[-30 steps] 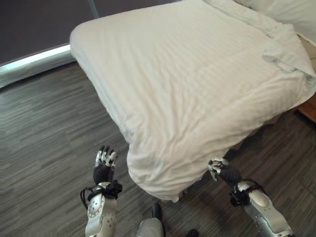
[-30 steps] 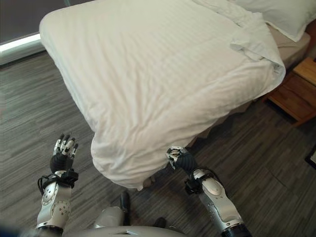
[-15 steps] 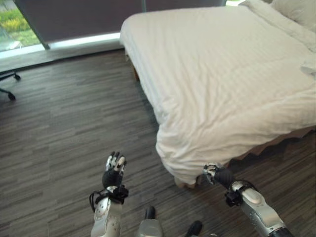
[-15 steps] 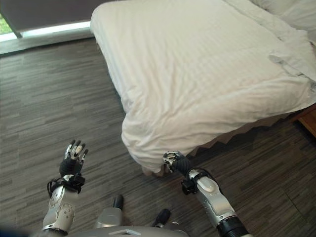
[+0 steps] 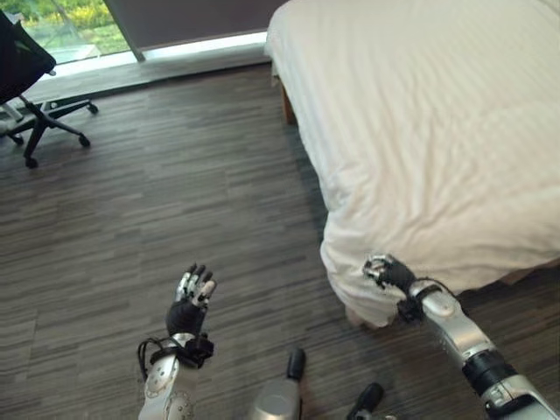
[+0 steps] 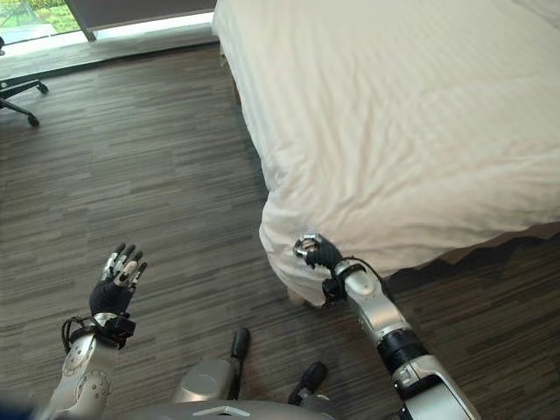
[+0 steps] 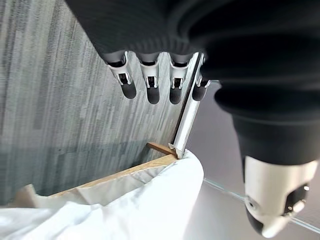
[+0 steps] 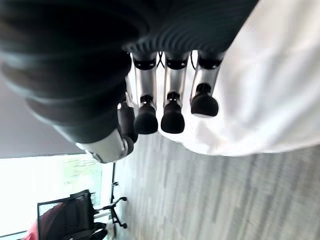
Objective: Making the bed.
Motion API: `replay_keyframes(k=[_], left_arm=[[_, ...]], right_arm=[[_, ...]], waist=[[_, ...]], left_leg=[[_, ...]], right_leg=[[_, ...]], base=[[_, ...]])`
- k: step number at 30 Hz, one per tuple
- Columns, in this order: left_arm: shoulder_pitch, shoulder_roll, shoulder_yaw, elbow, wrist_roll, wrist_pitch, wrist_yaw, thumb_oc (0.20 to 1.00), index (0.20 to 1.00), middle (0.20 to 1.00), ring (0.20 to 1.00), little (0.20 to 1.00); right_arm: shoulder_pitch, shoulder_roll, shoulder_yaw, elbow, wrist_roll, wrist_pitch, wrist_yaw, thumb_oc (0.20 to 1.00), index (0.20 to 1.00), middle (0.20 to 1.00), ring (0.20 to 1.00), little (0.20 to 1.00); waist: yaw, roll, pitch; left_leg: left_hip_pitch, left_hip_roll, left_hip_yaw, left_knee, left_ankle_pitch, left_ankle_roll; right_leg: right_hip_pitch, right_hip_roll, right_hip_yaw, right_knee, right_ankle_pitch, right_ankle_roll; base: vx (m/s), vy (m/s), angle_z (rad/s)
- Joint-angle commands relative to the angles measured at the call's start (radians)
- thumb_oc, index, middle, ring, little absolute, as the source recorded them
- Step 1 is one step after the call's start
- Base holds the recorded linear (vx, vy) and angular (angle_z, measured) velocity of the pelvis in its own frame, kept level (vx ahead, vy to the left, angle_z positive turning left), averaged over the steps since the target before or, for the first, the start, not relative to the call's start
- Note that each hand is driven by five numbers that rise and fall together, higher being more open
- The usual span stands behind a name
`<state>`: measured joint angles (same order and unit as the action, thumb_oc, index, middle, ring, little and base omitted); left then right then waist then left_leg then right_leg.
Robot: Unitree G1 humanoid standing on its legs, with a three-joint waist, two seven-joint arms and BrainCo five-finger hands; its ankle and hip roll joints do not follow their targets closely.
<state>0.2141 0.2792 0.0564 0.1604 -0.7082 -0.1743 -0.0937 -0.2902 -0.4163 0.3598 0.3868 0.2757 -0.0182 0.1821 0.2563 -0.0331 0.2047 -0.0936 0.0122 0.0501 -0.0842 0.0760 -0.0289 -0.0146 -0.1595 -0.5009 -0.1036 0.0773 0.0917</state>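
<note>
Right robot hand (image 5: 382,271) now clenched empty beside duvet (image 5: 437,131) corner; left robot hand (image 5: 191,297) raised (fingers relaxed).

office chair (image 5: 35,83) far left, by window | grey wood-plank floor (image 5: 175,201)

White duvet (image 5: 437,131) draped over bed corner

Two silver-grey arms are ending in dark ribbed wrist covers; the left hand (image 5: 191,296) and right hand (image 6: 317,255) are showing silver fingers (image 8: 173,95) with dark rounded tips.
</note>
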Motion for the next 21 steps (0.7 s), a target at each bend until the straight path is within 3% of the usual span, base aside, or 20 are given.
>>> replay_keyframes(k=[1, 12, 16, 21], left_arm=[[-0.06, 0.025, -0.035, -0.037, -0.036, -0.025, -0.03, 1.0, 1.0, 1.0, 1.0, 1.0], [-0.093, 0.044, -0.095, -0.036, -0.072, -0.02, -0.02, 1.0, 1.0, 1.0, 1.0, 1.0], [-0.131, 0.055, -0.153, -0.059, -0.09, -0.038, 0.016, 1.0, 1.0, 1.0, 1.0, 1.0], [-0.149, 0.033, -0.175, -0.043, -0.067, -0.037, 0.034, 1.0, 1.0, 1.0, 1.0, 1.0]], right_arm=[[-0.028, -0.03, 0.013, -0.044, 0.012, -0.049, -0.022, 0.2, 0.2, 0.2, 0.2, 0.2], [-0.154, 0.024, -0.004, 0.263, 0.043, -0.053, -0.119, 0.2, 0.2, 0.2, 0.2, 0.2], [-0.362, -0.005, -0.147, 0.556, 0.197, -0.085, -0.247, 0.2, 0.2, 0.2, 0.2, 0.2], [-0.355, -0.006, -0.222, 0.672, 0.256, -0.097, -0.292, 0.2, 0.2, 0.2, 0.2, 0.2]], waist=[[0.011, 0.012, -0.013], [0.032, 0.052, 0.061], [0.047, 0.112, 0.17], [0.039, 0.119, 0.212]], left_leg=[[-0.031, -0.003, -0.051, -0.003, 0.016, -0.017], [-0.106, -0.018, -0.072, -0.003, 0.018, -0.019], [-0.22, -0.019, -0.079, -0.003, 0.052, -0.023], [-0.268, -0.014, -0.072, -0.003, 0.058, -0.027]], right_leg=[[0.016, -0.001, 0.006, 0.016, -0.036, 0.035], [-0.064, -0.009, 0.026, 0.021, -0.02, 0.05], [-0.206, -0.018, 0.045, 0.055, 0.005, 0.052], [-0.258, -0.015, 0.049, 0.055, 0.018, 0.059]], base=[[-0.02, 0.028, 0.11], [-0.05, 0.009, 0.02], [-0.16, 0.02, 0.0], [-0.03, 0.005, -0.04]])
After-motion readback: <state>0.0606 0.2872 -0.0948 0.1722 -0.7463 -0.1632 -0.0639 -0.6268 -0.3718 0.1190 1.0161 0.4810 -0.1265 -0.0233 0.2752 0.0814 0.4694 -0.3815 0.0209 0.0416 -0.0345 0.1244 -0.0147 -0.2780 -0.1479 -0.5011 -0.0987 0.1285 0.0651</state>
